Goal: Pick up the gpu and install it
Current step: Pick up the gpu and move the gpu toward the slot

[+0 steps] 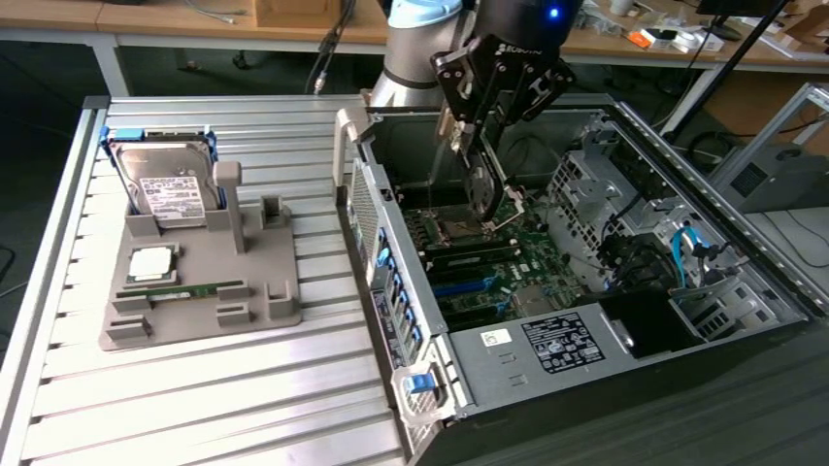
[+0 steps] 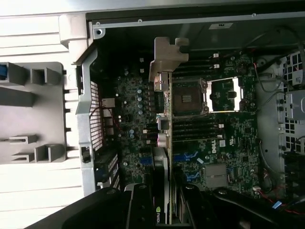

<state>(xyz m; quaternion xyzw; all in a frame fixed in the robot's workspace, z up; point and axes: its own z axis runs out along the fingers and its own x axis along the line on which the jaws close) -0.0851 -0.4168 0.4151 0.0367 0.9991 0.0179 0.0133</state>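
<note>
Black jaws clamped on the thin green-board gpu [image 1: 484,184] inside the open black-and-silver computer case [image 1: 367,209].
Exterior view: at upper centre, the gpu hangs upright, edge down, above the green motherboard [image 1: 518,262]. Wrist view: the gpu [image 2: 167,124] runs edge-on up the middle of the frame, with its silver metal end bracket [image 2: 167,55] at upper centre and the jaws gripping it at the bottom edge.

Black hand [image 1: 477,136] with white lettering, blue light, pale-blue-capped silver arm [image 1: 404,83]
</note>
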